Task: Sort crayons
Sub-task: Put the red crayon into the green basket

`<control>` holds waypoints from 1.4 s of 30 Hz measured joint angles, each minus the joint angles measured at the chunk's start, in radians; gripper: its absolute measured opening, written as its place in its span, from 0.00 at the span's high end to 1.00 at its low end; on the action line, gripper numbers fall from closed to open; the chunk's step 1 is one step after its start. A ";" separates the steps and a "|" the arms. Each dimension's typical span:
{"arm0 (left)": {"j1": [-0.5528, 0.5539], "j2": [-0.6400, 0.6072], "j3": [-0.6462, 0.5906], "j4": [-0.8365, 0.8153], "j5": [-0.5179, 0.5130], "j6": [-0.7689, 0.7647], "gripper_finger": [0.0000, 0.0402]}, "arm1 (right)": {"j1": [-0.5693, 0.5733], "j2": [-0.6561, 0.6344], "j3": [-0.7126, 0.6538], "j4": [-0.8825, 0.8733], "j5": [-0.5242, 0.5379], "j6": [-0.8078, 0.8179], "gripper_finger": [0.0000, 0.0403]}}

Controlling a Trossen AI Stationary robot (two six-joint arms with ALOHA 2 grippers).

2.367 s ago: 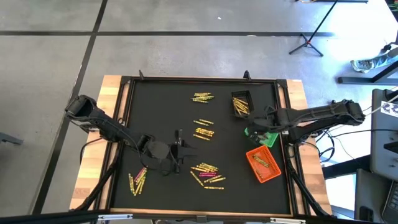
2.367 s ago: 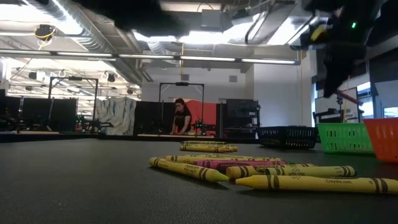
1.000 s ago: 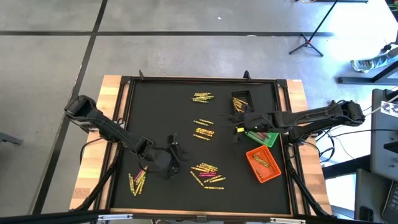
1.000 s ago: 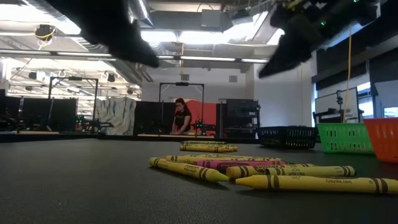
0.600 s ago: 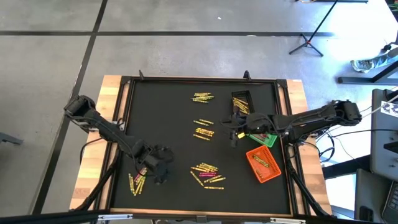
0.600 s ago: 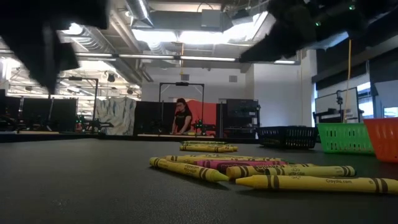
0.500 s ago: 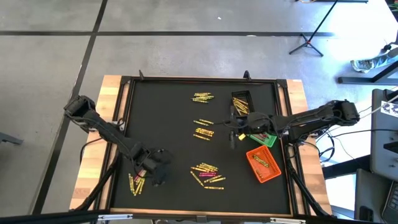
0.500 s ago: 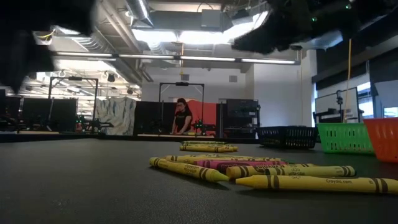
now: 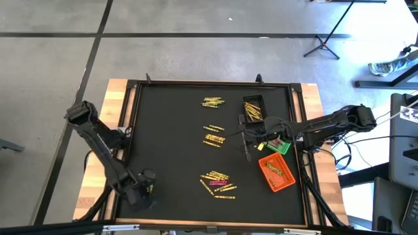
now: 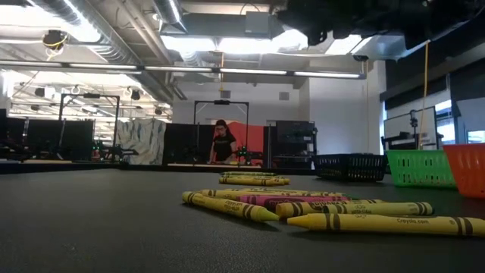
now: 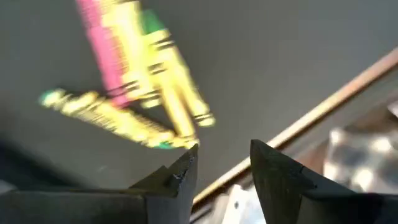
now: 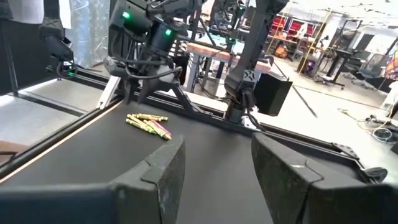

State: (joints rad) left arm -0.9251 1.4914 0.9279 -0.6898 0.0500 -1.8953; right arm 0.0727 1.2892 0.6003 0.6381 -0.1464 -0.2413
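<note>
Crayons lie in loose piles on the black mat: one at the far middle (image 9: 212,102), one at the centre (image 9: 214,136), one near the front (image 9: 219,183). A yellow and pink pile (image 11: 134,81) lies at the near left corner. My left gripper (image 9: 145,190) hangs over that pile, pointing down, open (image 11: 224,158), with the crayons just beyond its fingertips. My right gripper (image 9: 244,142) stands open (image 12: 217,155) and level above the mat, left of the green bin (image 9: 277,143), holding nothing.
A black bin (image 9: 253,109) with crayons, the green bin and an orange bin (image 9: 275,173) with crayons stand along the mat's right side. The mat's raised frame (image 11: 323,109) and the wooden table edge (image 9: 98,189) run close by my left gripper. A person (image 10: 221,142) is in the room beyond.
My left gripper has swung from the near middle of the mat toward the table's near left corner, rolling and tipping until it points down over the crayon pile there. My right gripper has tipped up from slanting down to level and edged toward the table's left. No crayon has moved.
</note>
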 joint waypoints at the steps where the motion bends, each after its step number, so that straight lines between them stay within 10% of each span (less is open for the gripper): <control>1: -0.016 0.000 0.000 -0.027 -0.010 -0.039 0.68 | 0.000 0.000 0.000 0.000 0.005 0.000 0.55; 12: 0.010 0.001 -0.033 -0.257 -0.183 0.042 0.68 | 0.000 0.000 0.000 0.000 0.007 0.000 0.55; 42: 0.068 -0.001 -0.188 -0.105 -0.113 0.207 0.68 | 0.000 -0.001 0.001 -0.037 0.007 0.011 0.55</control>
State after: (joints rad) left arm -0.8574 1.4902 0.7403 -0.7947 -0.0631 -1.6882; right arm 0.0727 1.2881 0.6014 0.6014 -0.1392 -0.2298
